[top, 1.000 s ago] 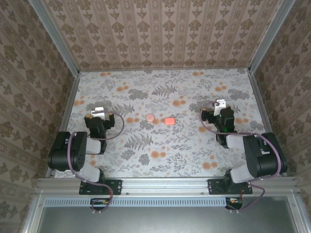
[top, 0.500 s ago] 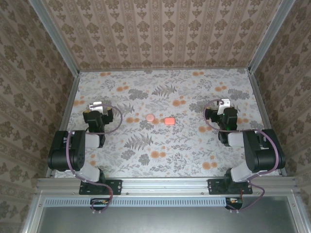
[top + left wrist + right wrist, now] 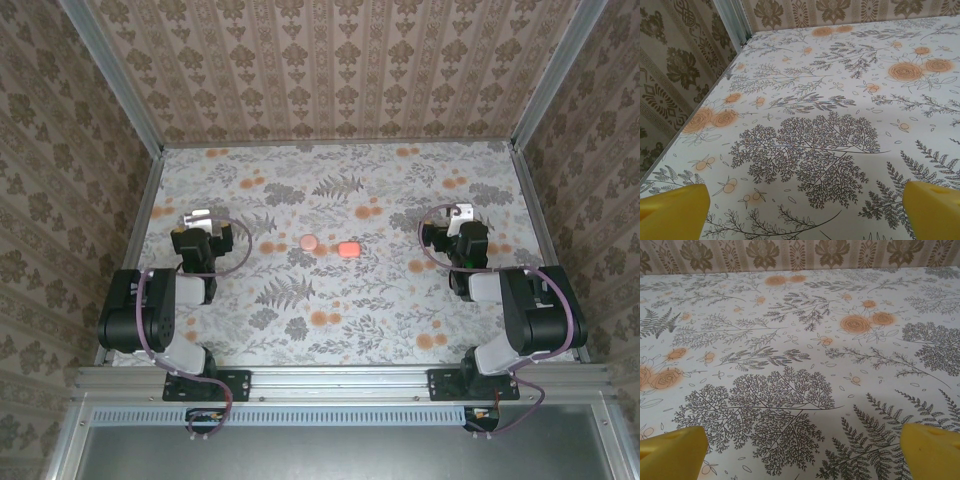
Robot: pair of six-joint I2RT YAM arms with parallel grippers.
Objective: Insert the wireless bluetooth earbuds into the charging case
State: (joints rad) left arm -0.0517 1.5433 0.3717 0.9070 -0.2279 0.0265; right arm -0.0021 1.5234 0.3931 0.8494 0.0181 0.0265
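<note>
Both arms sit folded back by their bases: your left gripper (image 3: pixel 196 217) is over the left side of the table (image 3: pixel 330 330), your right gripper (image 3: pixel 460 213) over the right side, both well apart from the parts. Left wrist cam has the yellow fingertips (image 3: pixel 675 210) at opposite bottom corners, spread wide, bare floral tabletop between them; right wrist fingertips (image 3: pixel 672 452) match, released, holding nothing. Pink round disc (image 3: pixel 309 243) and pink rounded square (image 3: pixel 348 249) lie near each other at table centre, disc on the left, apart. Earbuds are too small to pick out from above, so you can't place them
</note>
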